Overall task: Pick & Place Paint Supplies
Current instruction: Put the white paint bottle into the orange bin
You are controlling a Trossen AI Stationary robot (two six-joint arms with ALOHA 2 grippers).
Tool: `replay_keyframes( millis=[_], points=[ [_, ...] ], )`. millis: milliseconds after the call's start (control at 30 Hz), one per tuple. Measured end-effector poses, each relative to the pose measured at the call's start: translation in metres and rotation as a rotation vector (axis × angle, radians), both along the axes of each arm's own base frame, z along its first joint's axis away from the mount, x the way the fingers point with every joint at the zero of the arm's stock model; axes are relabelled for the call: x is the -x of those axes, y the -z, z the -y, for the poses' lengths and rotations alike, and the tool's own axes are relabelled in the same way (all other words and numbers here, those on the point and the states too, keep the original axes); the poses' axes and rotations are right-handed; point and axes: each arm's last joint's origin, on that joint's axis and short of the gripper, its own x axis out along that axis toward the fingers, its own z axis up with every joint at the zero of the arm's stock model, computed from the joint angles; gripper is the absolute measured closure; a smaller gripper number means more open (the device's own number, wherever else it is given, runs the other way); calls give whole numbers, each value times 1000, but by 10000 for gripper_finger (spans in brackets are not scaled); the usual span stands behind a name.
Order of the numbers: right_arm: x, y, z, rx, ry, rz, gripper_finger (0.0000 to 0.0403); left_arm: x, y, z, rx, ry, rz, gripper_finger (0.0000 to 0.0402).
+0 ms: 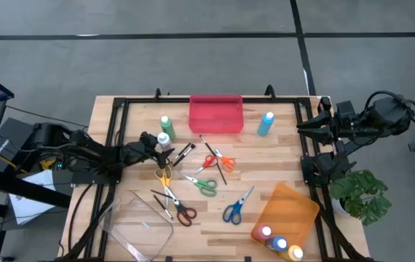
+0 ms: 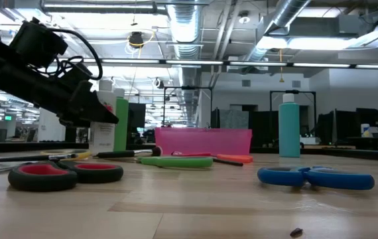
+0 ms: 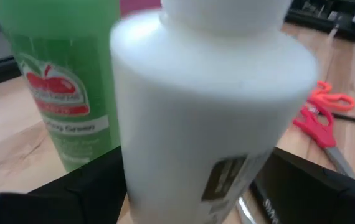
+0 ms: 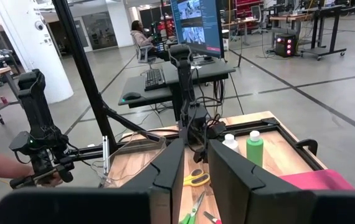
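The left gripper [image 1: 162, 145] is seen in the high view at the white paint bottle [image 1: 165, 138], its fingers spread on either side and not yet closed; the green paint bottle [image 1: 166, 124] stands just beside, and the blue bottle [image 1: 266, 124] is well apart near the red tray [image 1: 215, 115]. The right gripper [image 1: 303, 128] is parked at the table's right edge, fingers nearly together, holding nothing.

In the low view, the left arm is seen slanting down to the white bottle [image 2: 101, 126], with scissors [image 2: 63, 174] lying in front.

In the left wrist view, the white bottle [image 3: 208, 112] fills the space between the spread fingers [image 3: 96, 186]. The green bottle [image 3: 59, 74] is very close, so it could be knocked over by a finger on closing or lifting. Its label shows an apple and the word "Green"; the white bottle's label cannot be read.

In the right wrist view, both bottles are seen far across the table.
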Motion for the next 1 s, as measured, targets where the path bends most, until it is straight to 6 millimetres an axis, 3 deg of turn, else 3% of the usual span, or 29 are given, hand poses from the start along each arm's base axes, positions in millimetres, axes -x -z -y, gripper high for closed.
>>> replay_keyframes(
  millis=[533, 833, 1000],
  points=[
    [0, 0, 0, 0, 0, 0, 333, -7, 6, 0, -1, 7, 42, 133],
    [0, 0, 0, 0, 0, 0, 333, -8, 4, 0, -7, 9, 71, 184],
    [0, 0, 0, 0, 1, 0, 333, -17, -2, 0, -3, 26, 110, 188]
  ],
)
